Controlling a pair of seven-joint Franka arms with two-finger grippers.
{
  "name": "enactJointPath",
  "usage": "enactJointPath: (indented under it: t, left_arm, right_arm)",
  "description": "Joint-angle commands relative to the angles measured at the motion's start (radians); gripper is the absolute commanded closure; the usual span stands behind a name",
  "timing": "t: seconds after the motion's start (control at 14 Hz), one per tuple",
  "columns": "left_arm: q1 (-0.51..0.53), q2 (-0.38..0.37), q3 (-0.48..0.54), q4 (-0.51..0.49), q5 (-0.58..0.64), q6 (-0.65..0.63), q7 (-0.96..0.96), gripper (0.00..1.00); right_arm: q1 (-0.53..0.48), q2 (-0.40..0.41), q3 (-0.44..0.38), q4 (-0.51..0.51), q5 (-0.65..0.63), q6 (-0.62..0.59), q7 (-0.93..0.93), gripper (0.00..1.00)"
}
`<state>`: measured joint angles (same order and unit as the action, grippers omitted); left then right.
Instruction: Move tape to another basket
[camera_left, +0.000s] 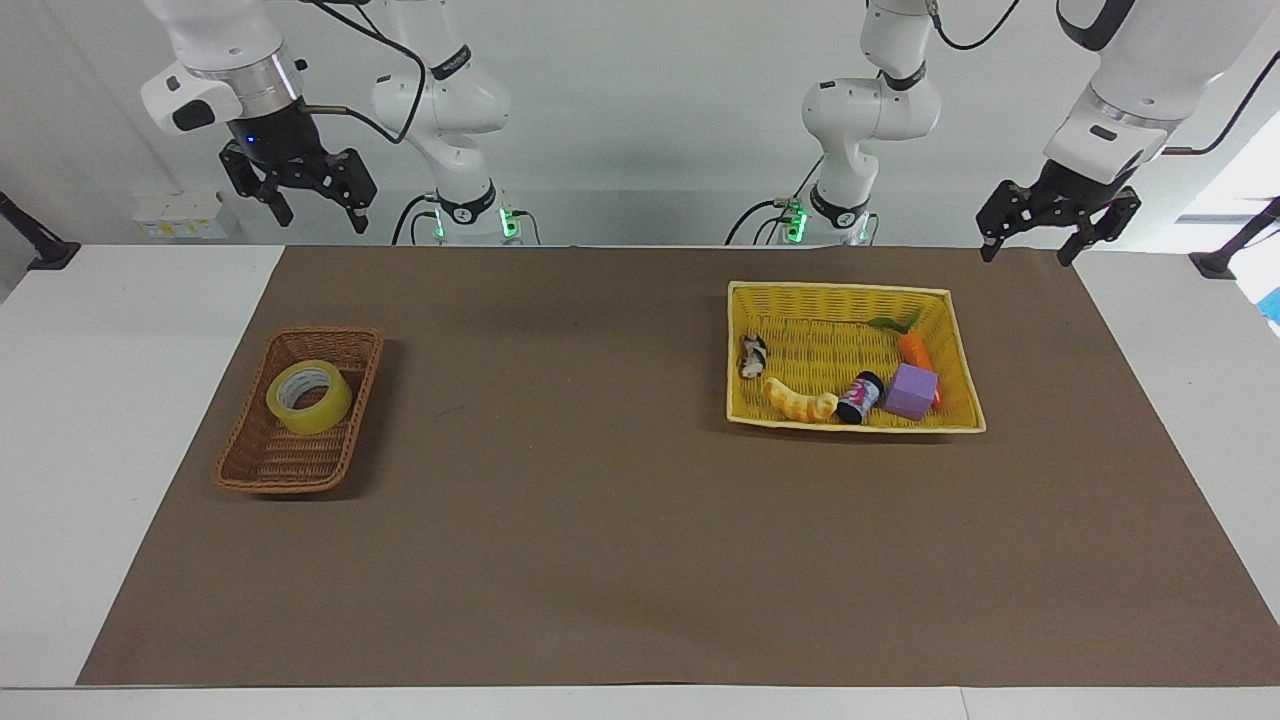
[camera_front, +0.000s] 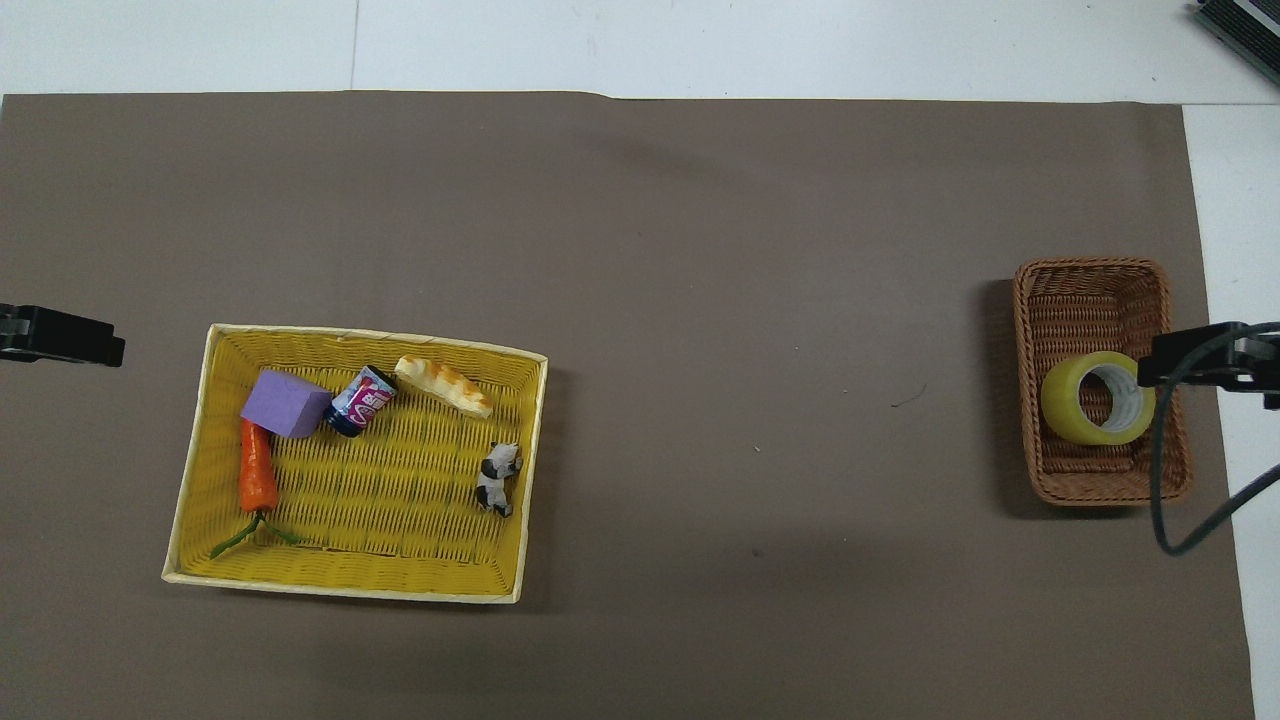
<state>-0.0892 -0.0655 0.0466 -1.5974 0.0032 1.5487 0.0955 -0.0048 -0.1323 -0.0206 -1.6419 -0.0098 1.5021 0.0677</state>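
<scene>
The tape, a yellow translucent roll, lies flat in the brown wicker basket at the right arm's end of the table. In the overhead view the tape sits in the half of the brown basket nearer the robots. My right gripper hangs open and empty high above the table edge by that basket, well clear of the tape. One of its fingers overlaps the basket rim from above. My left gripper waits open and empty, raised beside the yellow basket.
The yellow basket holds a purple block, a carrot, a small can, a bread-like toy and a cow figure. A brown mat covers the table between the two baskets.
</scene>
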Motion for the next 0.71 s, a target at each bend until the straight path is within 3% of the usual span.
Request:
enactJointPath:
  t: [0.0, 0.64]
  left_arm:
    - [0.012, -0.007, -0.007, 0.008, -0.014, -0.018, 0.004, 0.0]
    - [0.012, -0.007, -0.007, 0.008, -0.014, -0.018, 0.004, 0.0]
  right_arm:
    - [-0.011, -0.012, 0.001, -0.016, 0.008, -0.005, -0.043, 0.0]
    - [-0.003, -0.013, 0.001, -0.016, 0.01, -0.008, -0.034, 0.0]
